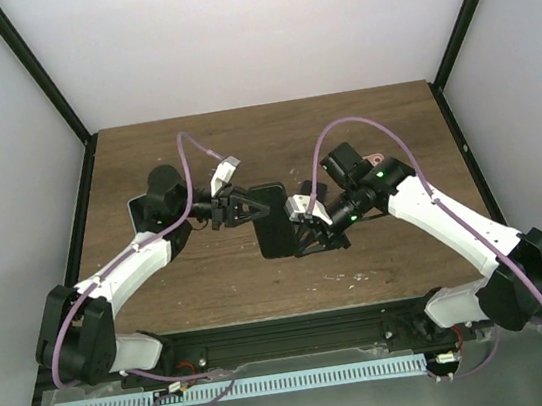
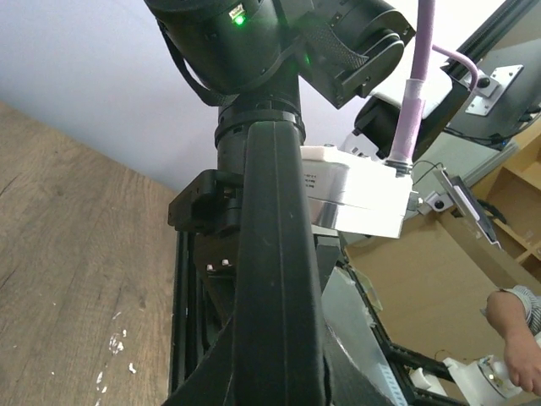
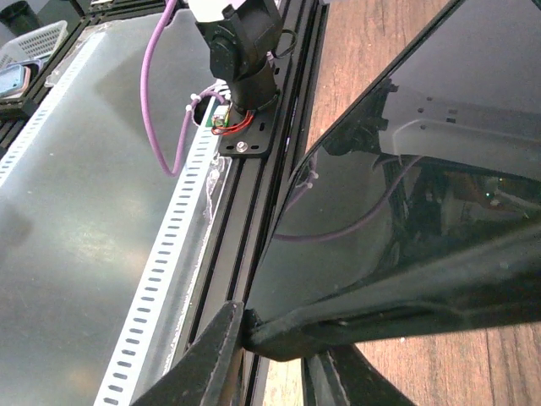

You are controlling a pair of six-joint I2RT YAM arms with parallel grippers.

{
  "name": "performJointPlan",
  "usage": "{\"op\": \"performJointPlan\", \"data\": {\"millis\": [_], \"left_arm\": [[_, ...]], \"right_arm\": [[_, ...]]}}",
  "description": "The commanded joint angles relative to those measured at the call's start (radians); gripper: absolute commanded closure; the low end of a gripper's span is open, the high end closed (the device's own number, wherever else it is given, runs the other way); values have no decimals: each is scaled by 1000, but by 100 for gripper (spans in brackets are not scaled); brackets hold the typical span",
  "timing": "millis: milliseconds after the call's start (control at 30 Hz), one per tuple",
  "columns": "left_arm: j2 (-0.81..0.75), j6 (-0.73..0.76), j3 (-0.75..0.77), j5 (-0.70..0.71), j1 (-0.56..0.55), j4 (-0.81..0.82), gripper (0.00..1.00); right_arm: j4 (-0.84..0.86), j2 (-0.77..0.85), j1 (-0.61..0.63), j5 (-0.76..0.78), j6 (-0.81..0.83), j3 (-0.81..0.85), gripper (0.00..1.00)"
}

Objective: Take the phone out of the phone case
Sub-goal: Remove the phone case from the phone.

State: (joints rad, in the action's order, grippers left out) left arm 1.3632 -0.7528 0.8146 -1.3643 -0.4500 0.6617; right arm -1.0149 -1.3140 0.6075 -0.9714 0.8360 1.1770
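Note:
The phone in its black case (image 1: pixel 274 221) is held between both grippers over the middle of the wooden table (image 1: pixel 380 117). My left gripper (image 1: pixel 243 207) is shut on the case's left upper edge; in the left wrist view the case's edge (image 2: pixel 279 279) runs up from between the fingers. My right gripper (image 1: pixel 314 234) is shut on the case's lower right side. In the right wrist view the glossy dark screen (image 3: pixel 423 169) fills the right, and the case's corner (image 3: pixel 283 331) sits between the fingers (image 3: pixel 207 359). The phone sits inside the case.
A small pinkish object (image 1: pixel 374 160) lies on the table behind the right arm. White specks (image 1: pixel 347 276) dot the wood near the front. A black rail (image 1: pixel 289 334) and a perforated metal strip (image 1: pixel 246 386) run along the near edge.

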Motion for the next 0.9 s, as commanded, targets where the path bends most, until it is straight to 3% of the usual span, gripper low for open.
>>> {"op": "performJointPlan", "data": {"millis": [0, 867], "left_arm": [[10, -96, -22, -25, 1, 60, 100], [4, -98, -34, -57, -21, 46, 100]], "right_arm": [[26, -10, 35, 59, 94, 56, 84], [42, -11, 64, 177, 174, 99, 77]]}}
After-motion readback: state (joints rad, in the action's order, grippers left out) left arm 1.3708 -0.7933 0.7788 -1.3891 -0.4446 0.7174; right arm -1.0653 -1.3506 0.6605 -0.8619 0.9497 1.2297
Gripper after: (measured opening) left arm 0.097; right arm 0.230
